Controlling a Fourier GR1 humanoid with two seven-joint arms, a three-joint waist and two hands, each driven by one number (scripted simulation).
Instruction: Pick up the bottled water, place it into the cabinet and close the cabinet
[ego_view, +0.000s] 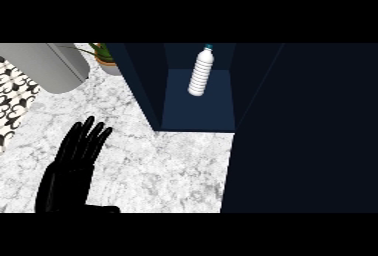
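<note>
Left hand (74, 160): open, fingers straight, above the counter (162, 165) left of the cabinet (199, 100); right hand unseen. Bottle (200, 72): upright inside that cabinet, likely light, ribbed, slippery plastic; grasp mid-body.

A white marble counter (170, 165) with grey veining fills the lower left. At its far left corner lies a grey rounded appliance (44, 65) (what kind cannot be told). Just beside it stands a potted plant (107, 60), and a black-and-white patterned surface (13, 100) runs along the left edge.
</note>
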